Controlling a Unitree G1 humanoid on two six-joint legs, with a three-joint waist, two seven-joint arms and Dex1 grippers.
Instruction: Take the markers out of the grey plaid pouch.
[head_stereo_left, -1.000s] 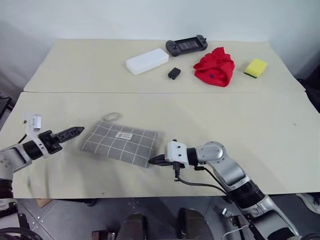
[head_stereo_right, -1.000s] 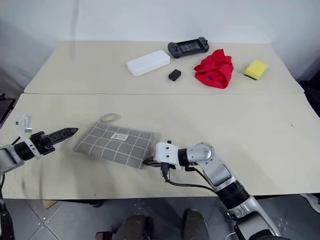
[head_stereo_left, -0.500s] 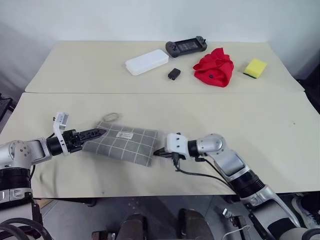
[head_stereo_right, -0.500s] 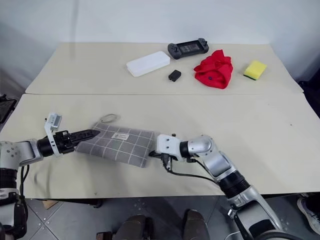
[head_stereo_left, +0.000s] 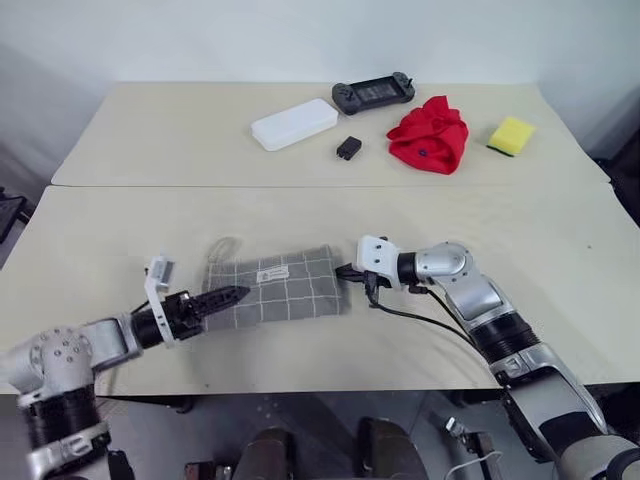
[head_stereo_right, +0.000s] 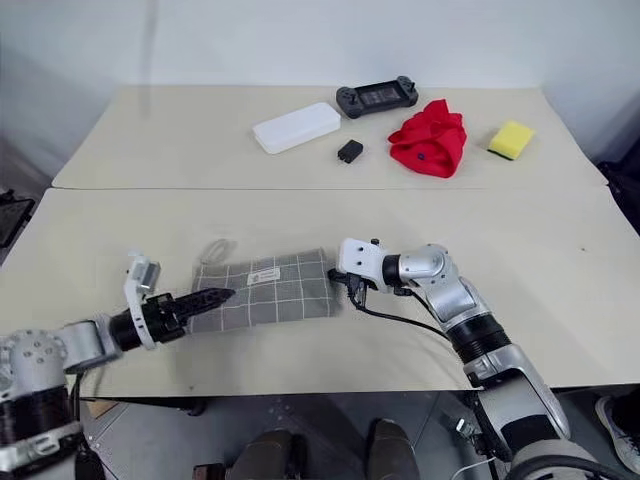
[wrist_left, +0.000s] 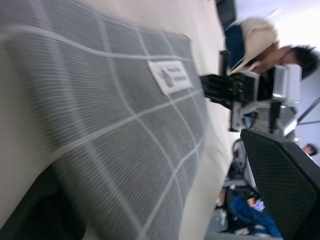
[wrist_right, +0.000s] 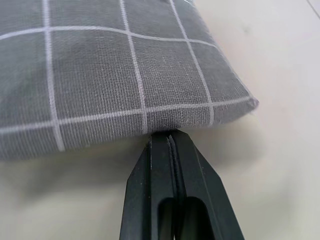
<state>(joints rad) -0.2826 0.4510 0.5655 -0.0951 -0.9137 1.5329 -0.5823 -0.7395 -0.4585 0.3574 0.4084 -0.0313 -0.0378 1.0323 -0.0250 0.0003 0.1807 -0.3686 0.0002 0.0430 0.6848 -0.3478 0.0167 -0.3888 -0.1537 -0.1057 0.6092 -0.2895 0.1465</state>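
Note:
The grey plaid pouch (head_stereo_left: 290, 288) lies flat near the table's front edge, with its white label (head_stereo_left: 273, 275) up and its light loop (head_stereo_left: 222, 246) at the far left corner. My left gripper (head_stereo_left: 228, 295) is open at the pouch's left end. In the left wrist view one black finger (wrist_left: 285, 190) stands wide to one side of the plaid fabric (wrist_left: 125, 110). My right gripper (head_stereo_left: 344, 270) is shut. Its tips (wrist_right: 162, 134) press against the right end edge of the pouch (wrist_right: 100, 65). The markers are hidden.
At the back of the table lie a white hard case (head_stereo_left: 294, 123), a black game controller (head_stereo_left: 372, 92), a small black block (head_stereo_left: 348, 147), a red cloth (head_stereo_left: 430, 133) and a yellow sponge (head_stereo_left: 511, 134). A person (wrist_left: 295, 55) shows beyond the table.
My left gripper has swung right onto the pouch's left end. My right gripper moved forward and right at the pouch's other end. The pouch turned, its right end now farther from me.

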